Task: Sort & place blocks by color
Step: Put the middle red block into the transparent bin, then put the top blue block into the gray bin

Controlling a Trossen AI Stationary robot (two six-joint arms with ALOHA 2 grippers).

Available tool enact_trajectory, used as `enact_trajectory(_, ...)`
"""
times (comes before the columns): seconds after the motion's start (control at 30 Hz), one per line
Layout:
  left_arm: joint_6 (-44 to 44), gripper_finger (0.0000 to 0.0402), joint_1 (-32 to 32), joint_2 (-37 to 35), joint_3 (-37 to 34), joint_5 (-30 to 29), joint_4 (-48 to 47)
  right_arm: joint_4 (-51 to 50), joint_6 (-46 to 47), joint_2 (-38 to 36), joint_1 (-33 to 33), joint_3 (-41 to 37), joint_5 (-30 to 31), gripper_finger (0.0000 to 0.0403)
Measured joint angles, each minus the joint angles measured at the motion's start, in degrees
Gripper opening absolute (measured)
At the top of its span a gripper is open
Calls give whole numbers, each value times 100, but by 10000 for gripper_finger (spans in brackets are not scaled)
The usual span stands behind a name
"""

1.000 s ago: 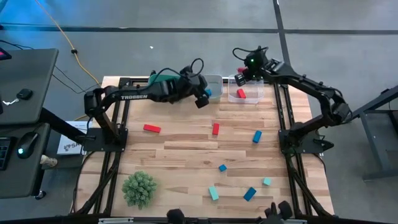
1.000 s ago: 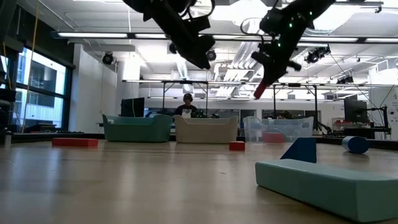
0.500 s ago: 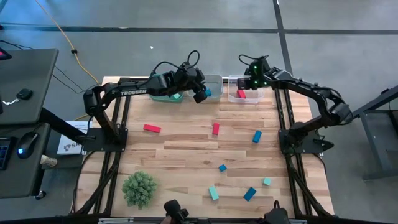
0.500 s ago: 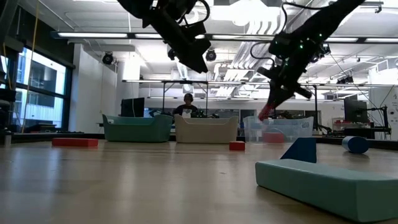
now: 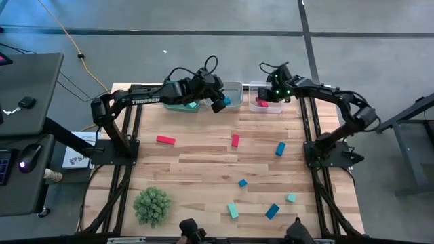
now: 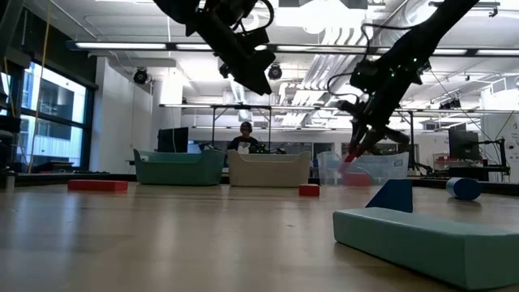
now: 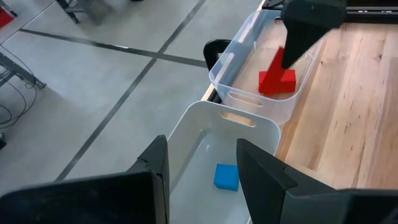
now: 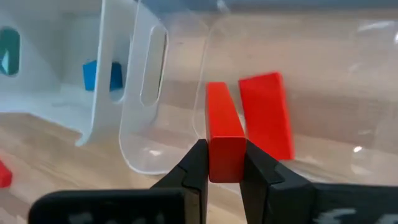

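1. The right pincer (image 5: 265, 99) has dropped over the last second from high above the back of the desk (image 5: 196, 163) to the mouth of the clear bin (image 5: 252, 107) — in the low view it now hangs just above that bin's rim.
2. It is clamped on a red bar (image 8: 224, 142), held end-on between its fingers (image 8: 194, 163); the right wrist view shows the bar poised beside a second red block (image 8: 266, 112) already lying inside the bin.
3. This suggests the red bar is about to be let go into the correct colour bin; only the opening of the fingers seems left for this piece.
4. The left pincer (image 5: 218, 105) has shifted slightly and now hovers over the white bin (image 5: 237, 87), its fingers spread and empty, above a blue cube (image 7: 226, 177) resting on the bin's floor.
5. Much sorting remains — a red bar (image 5: 165, 140), a red block (image 5: 235, 140), blue pieces (image 5: 280, 148) and teal pieces (image 5: 232, 210) lie scattered on the desk, near the green spiky ball (image 5: 152, 205).
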Motion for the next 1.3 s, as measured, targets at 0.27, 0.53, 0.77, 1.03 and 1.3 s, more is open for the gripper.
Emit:
enact_trajectory(0.27,0,108,0,0,0,0,0,235,13,101,2,0,-66,44)
enact_trajectory(0.53,0,108,0,0,-2,-1,0,138,-36,101,-76,0,-97,56)
enact_trajectory(0.77,0,108,0,2,-2,0,0,138,-175,101,-76,0,-95,76)
enact_trajectory(1.03,0,108,1,2,-2,-1,-5,141,-182,101,-75,0,-26,124)
enact_trajectory(1.3,46,108,1,-97,150,-1,-450,60,10,-35,-75,149,-470,146)
